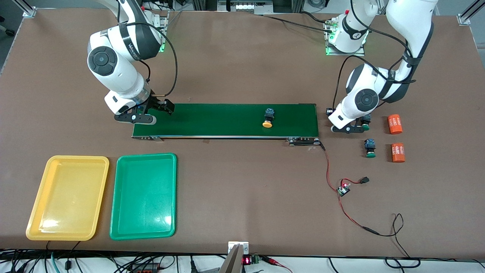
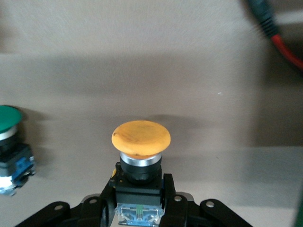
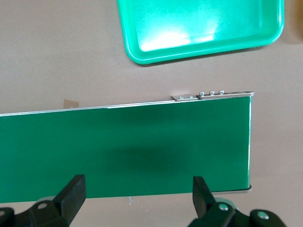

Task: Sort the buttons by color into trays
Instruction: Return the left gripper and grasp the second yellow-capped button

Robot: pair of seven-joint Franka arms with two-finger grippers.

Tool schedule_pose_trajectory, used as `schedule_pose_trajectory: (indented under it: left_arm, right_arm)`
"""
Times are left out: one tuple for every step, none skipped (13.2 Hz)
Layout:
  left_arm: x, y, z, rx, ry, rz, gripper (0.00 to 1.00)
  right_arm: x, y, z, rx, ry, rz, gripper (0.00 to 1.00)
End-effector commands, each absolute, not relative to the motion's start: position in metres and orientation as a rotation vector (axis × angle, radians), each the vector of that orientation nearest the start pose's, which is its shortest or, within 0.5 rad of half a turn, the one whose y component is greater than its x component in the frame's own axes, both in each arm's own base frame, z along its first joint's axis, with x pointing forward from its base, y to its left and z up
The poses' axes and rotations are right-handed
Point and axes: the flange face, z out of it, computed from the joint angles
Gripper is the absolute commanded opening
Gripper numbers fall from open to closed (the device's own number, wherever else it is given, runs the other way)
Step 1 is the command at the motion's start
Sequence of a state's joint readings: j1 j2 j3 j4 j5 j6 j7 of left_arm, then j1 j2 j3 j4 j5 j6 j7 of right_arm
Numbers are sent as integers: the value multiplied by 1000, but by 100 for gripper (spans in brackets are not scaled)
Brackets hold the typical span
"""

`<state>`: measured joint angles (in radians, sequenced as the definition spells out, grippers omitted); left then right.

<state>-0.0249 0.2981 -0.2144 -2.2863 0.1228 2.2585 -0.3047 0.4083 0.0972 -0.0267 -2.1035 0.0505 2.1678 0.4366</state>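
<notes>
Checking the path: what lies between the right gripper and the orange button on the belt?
Only bare conveyor belt between right gripper and orange button, per front view.

You see an orange-yellow cap (image 2: pixel 140 137) on a black body in your left gripper (image 2: pixel 140 198). Beside it, a green-capped button (image 2: pixel 8 118). Under your right gripper (image 3: pixel 137 191), a plain dark-green belt (image 3: pixel 142 151).

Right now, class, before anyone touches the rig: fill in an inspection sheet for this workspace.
Surface: brown table carrying the conveyor belt.
Job's things: belt button, orange; held button, orange; first green button and second green button on the table; yellow tray and green tray, both empty.
Clutter: upper cylinder, lower cylinder.
Grippers: left gripper shut on the held button; right gripper open over the belt's end.
Cables: red wire to small board.
Surroundings: loose cables.
</notes>
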Motion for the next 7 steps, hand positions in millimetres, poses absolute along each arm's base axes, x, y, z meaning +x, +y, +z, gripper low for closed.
schedule_pose_trajectory:
  left_arm:
    - [521,-141,275,-2962,103,500,15]
    - [533,-158,293,-2959,128,525,16]
    - [537,-176,298,-2992,123,563,18]
    - [539,-190,295,-3054,94,605,19]
    - [547,-199,292,-3117,45,636,19]
    - [549,-216,283,-3146,40,664,19]
    - [544,-241,278,-3152,54,644,19]
  right_arm:
    - [518,210,371,-3115,147,77,100]
    - [518,210,370,-3116,149,80,100]
    - [518,210,370,-3115,150,80,100]
    - [518,210,370,-3115,150,80,100]
    - [518,210,370,-3114,155,80,100]
    - [517,211,369,-3113,160,76,100]
    - [517,214,369,-3111,155,70,100]
